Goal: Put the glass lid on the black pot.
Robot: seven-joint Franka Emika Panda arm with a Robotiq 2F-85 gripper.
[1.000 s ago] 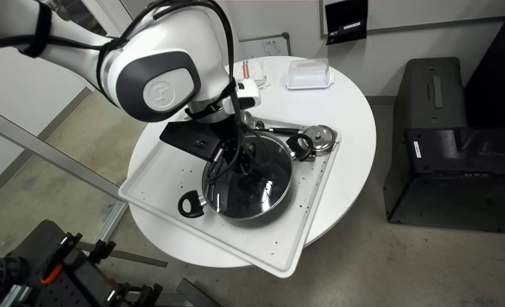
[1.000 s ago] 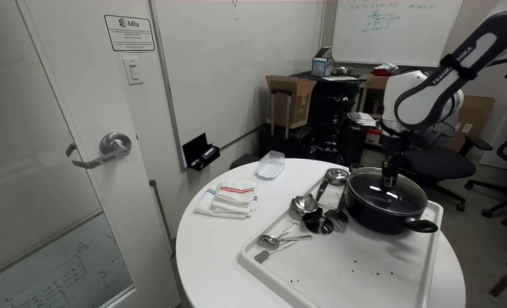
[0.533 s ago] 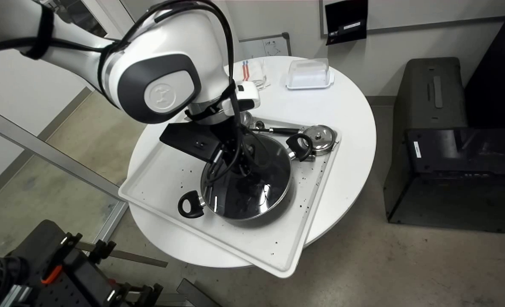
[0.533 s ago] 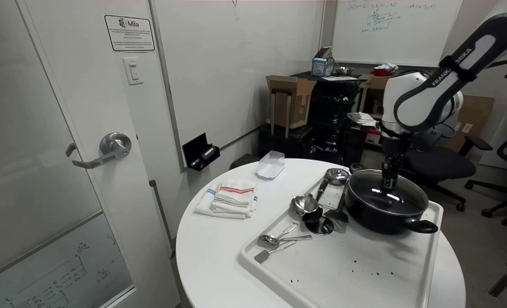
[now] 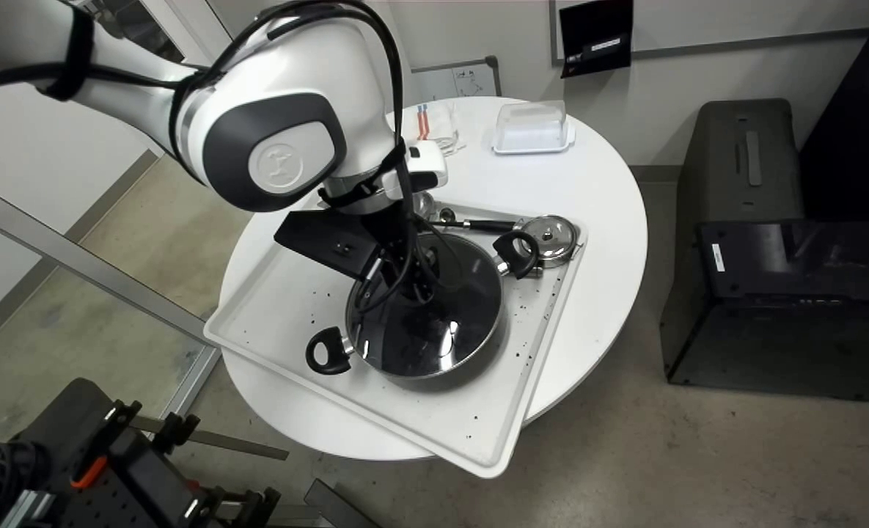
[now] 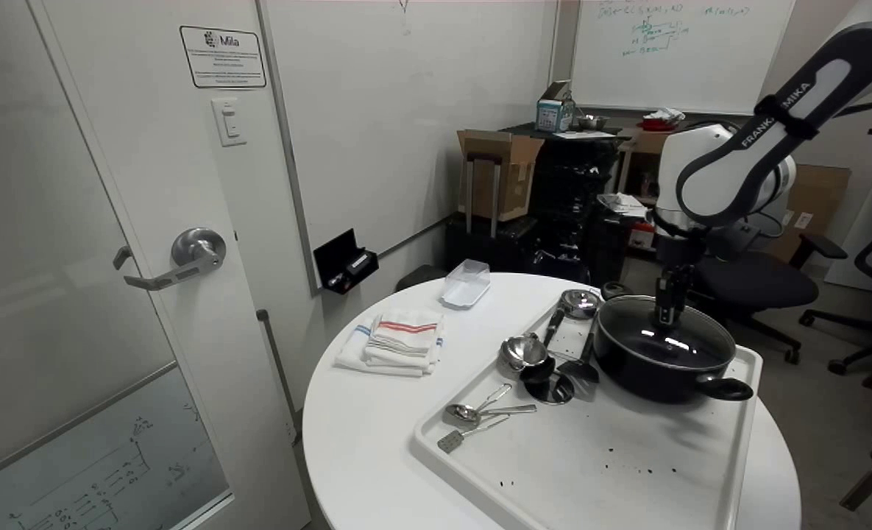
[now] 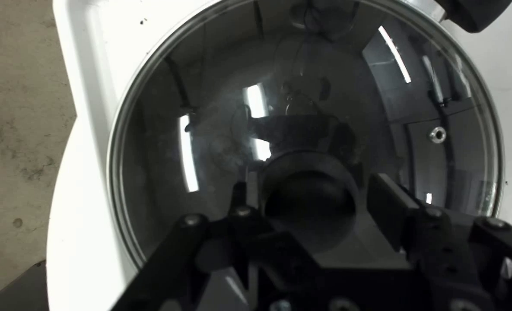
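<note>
Glass lid [image 7: 307, 95] appears seated on the black pot [image 6: 645, 377]; my gripper [image 7: 314, 190] stands jaws apart, either side of the dark knob [image 7: 310, 207]. Judged stiff, slick, breakable, moderately heavy: hold by the knob alone.

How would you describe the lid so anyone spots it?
On the round white table sits a tray, and on that a black pot. Covering it is the lid: a glass disc with a dark knob, far wider than the shiny round piece nearby.
</note>
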